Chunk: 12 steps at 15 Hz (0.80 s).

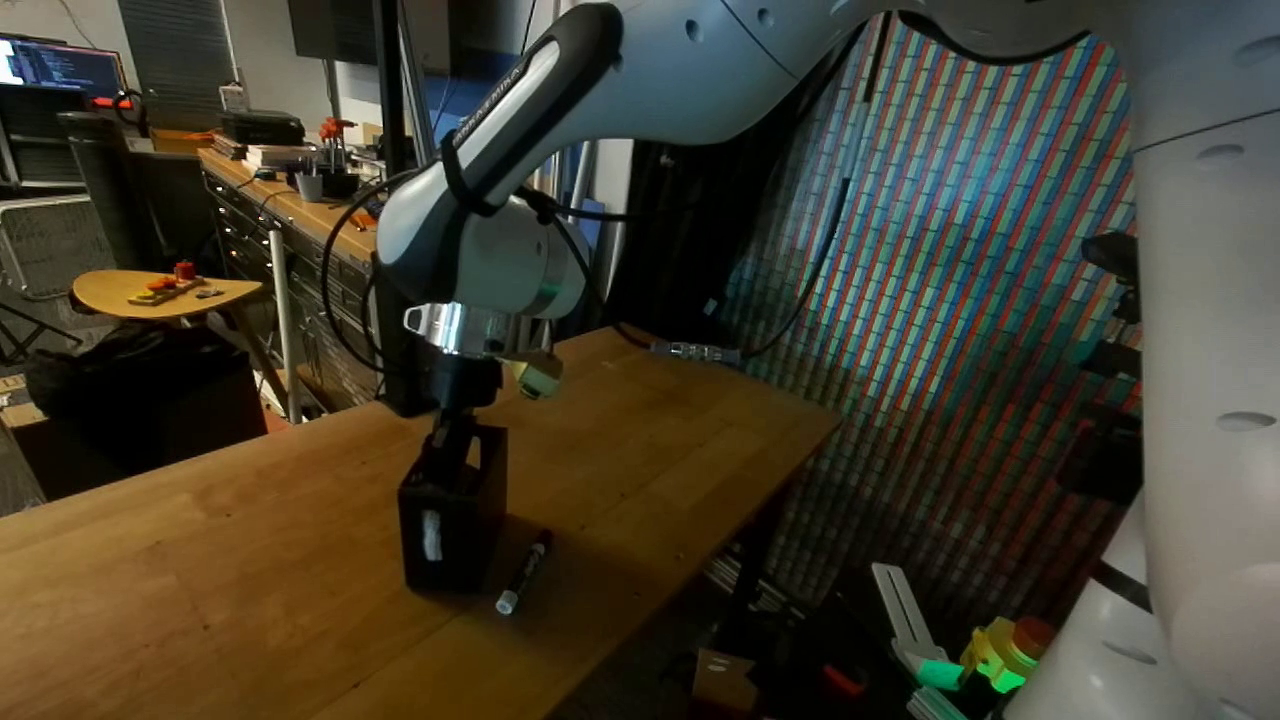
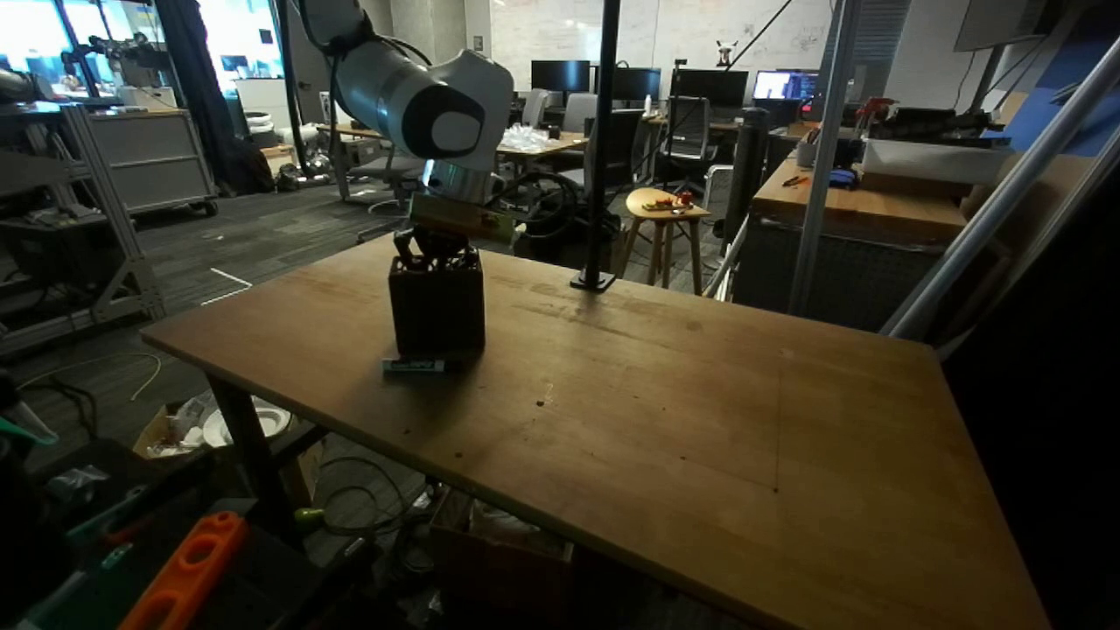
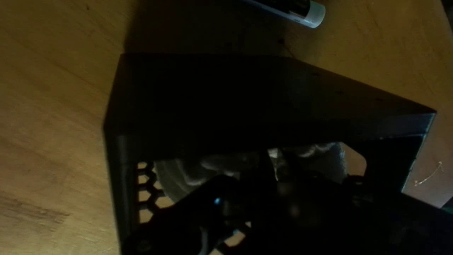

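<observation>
Wrist view: the claw (image 3: 276, 165) stands together, grip unclear, in a box (image 3: 212, 99) inside the table's edge (image 3: 435, 24), by soft-looking cloth (image 3: 198, 169), best pinched by folds.

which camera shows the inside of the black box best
The wrist view: it looks down into the box from close up, so the grey stuff inside shows, though much there is dark. Both exterior views show the box mainly from outside, side on, with little of its inside visible.
</observation>
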Each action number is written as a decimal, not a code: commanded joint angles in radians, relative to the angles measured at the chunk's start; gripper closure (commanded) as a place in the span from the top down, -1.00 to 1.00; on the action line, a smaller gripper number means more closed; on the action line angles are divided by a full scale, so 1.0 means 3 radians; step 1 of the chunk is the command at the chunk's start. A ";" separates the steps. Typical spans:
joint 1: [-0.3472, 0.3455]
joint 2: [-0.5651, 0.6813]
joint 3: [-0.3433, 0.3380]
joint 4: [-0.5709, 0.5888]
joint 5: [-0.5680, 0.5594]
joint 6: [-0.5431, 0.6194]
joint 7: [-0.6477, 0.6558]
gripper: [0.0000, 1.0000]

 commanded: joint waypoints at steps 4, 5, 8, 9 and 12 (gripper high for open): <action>0.0008 -0.0148 0.0030 -0.0150 -0.0016 0.0028 -0.0083 -0.71; 0.0046 -0.0206 0.0023 -0.0171 -0.0084 -0.0003 -0.0055 -0.71; 0.0153 -0.0405 0.0013 -0.0243 -0.0291 -0.0108 0.0049 -0.67; 0.0189 -0.0477 0.0003 -0.0263 -0.0358 -0.0132 0.0090 -0.63; 0.0281 -0.0751 -0.0039 -0.0310 -0.0561 -0.0274 0.0301 -0.63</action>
